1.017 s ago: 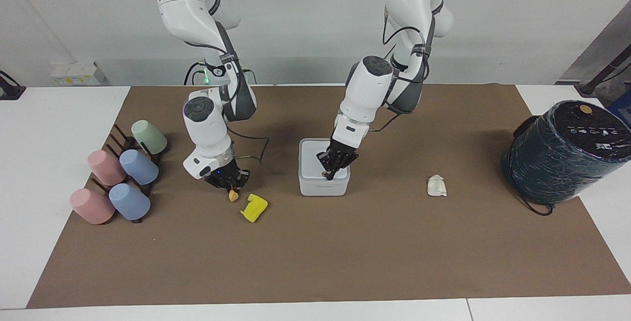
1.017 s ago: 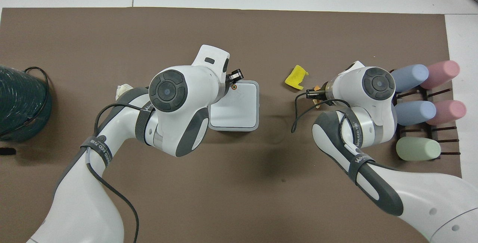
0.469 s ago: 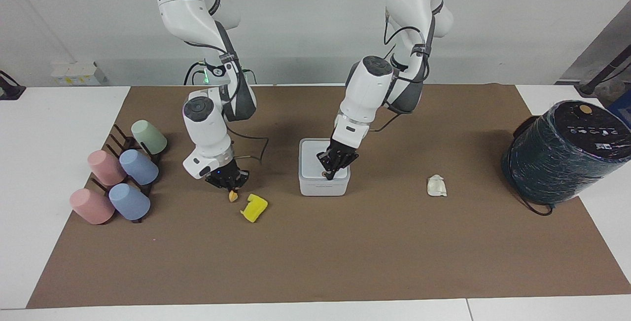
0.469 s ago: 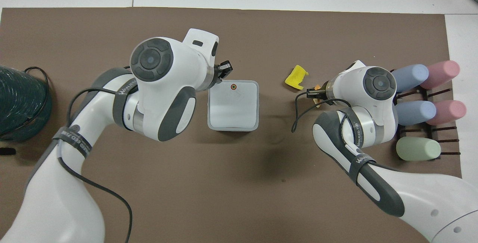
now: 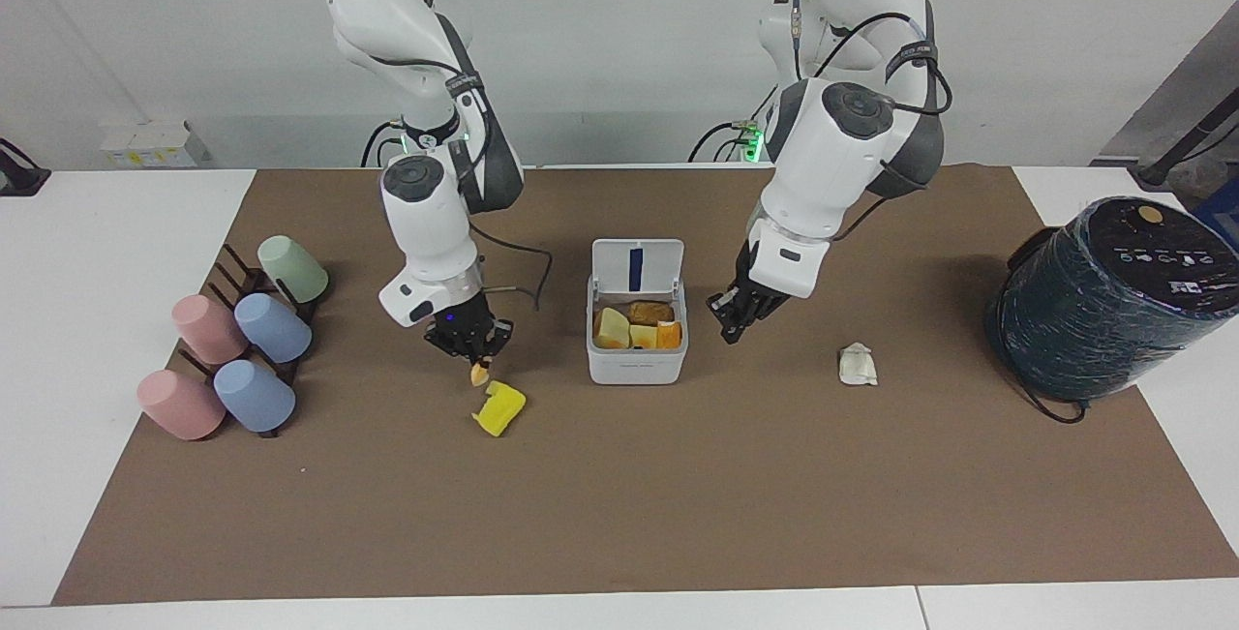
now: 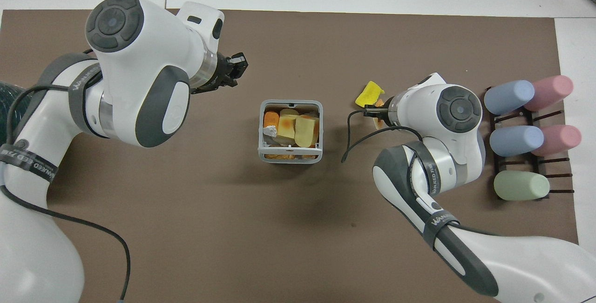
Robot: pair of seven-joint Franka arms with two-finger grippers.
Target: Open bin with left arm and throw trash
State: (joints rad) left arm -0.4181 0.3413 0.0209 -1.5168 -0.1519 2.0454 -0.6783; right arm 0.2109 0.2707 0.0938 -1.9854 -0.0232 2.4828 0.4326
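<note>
The white bin stands mid-mat with its lid swung up, blue stripe showing; several orange, tan and yellow scraps lie inside. In the overhead view the bin shows its filled inside. My left gripper is shut and empty, high beside the bin toward the left arm's end; it also shows from above. My right gripper is shut on the tan-orange chunk, just over the mat beside the yellow piece. The white paper wad lies toward the left arm's end.
A rack of pastel cups sits at the right arm's end of the mat. A big dark film-wrapped cylinder stands at the left arm's end. The brown mat covers the table.
The bin's lid has sprung open. My left gripper has left the lid and moved off toward the left arm's end. My right gripper has lifted the tan-orange chunk and shifted toward the bin.
</note>
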